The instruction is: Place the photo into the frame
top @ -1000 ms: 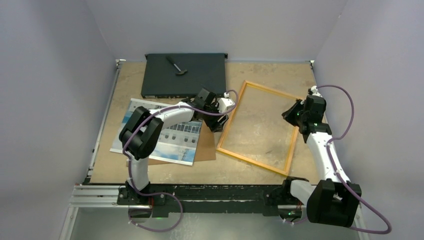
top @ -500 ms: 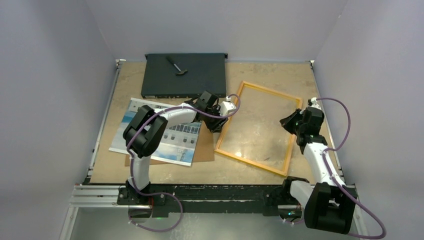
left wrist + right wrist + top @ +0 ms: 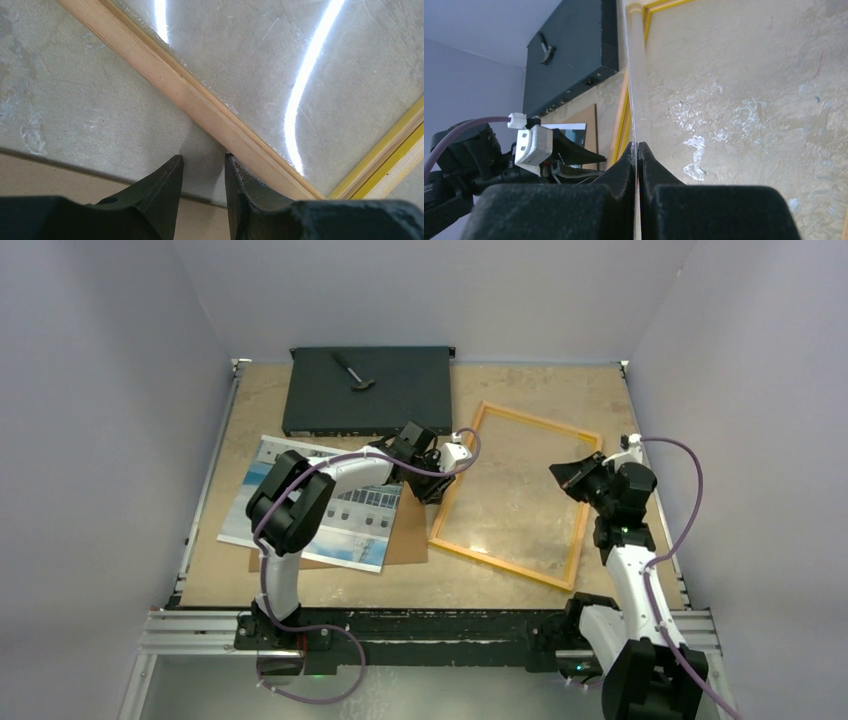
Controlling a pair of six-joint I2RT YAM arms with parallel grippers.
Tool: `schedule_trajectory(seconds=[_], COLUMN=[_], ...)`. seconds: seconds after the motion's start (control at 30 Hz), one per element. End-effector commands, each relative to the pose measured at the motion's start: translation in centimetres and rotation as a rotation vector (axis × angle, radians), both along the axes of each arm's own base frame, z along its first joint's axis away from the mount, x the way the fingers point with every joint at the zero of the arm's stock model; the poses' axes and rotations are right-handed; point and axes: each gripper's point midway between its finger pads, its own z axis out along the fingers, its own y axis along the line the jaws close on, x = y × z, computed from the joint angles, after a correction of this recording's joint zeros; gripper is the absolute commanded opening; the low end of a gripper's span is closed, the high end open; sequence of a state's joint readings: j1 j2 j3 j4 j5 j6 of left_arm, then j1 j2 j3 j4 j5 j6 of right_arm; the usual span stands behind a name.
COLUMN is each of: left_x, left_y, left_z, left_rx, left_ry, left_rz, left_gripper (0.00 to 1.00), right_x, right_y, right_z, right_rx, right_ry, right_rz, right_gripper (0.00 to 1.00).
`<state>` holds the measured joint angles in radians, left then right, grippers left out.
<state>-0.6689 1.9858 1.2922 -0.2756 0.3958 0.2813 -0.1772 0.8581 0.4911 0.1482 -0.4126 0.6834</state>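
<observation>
The frame (image 3: 455,485), a yellow-orange border round a clear pane, lies flat right of centre. The photo (image 3: 320,502) lies face up at the left, on a brown backing board (image 3: 412,532). My left gripper (image 3: 438,483) is low at the frame's left rail. In the left wrist view it (image 3: 202,161) is open and empty, its right fingertip (image 3: 231,162) against the wooden rail (image 3: 165,75). My right gripper (image 3: 568,476) is over the frame's right side. In the right wrist view it (image 3: 637,148) is shut on the thin clear pane (image 3: 629,75), seen edge-on.
A flat black box (image 3: 365,390) with a small hammer (image 3: 352,370) on it stands at the back, just behind the left gripper. Grey walls close in the table on three sides. The right wrist view shows the black box (image 3: 569,55) and the left gripper (image 3: 559,150).
My right gripper has moved slightly left, staying over the frame's right side. The frame slid slightly left. My left gripper has barely moved.
</observation>
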Motion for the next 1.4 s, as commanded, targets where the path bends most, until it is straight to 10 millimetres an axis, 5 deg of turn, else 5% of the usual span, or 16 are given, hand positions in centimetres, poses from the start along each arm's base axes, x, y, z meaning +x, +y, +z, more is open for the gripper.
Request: schedule_trajectory(seconds=[0.0, 0.17, 0.53, 1.37], left_x=[-0.3, -0.4, -0.4, -0.4], left_y=[-0.3, -0.2, -0.2, -0.1], left_z=[-0.4, -0.2, -0.1, 0.5], left_rx=[0.0, -0.001, -0.001, -0.005], left_ry=[0.008, 0.002, -0.001, -0.012], left_rz=[-0.021, -0.026, -0.026, -0.027], left_gripper=[0.35, 0.34, 0.33, 0.31], right_x=[-0.5, -0.6, -0.3, -0.3], right_y=[2.0, 2.1, 3.6, 3.2], right_z=[-1.3, -3.1, 2.0, 3.0], right_rx=[0.123, 0.19, 0.363, 0.459], right_ry=[0.035, 0.113, 0.087, 0.206], right_rz=[0.068, 0.045, 0.096, 0.002], right_gripper=[0.0, 0.0, 0.0, 0.0])
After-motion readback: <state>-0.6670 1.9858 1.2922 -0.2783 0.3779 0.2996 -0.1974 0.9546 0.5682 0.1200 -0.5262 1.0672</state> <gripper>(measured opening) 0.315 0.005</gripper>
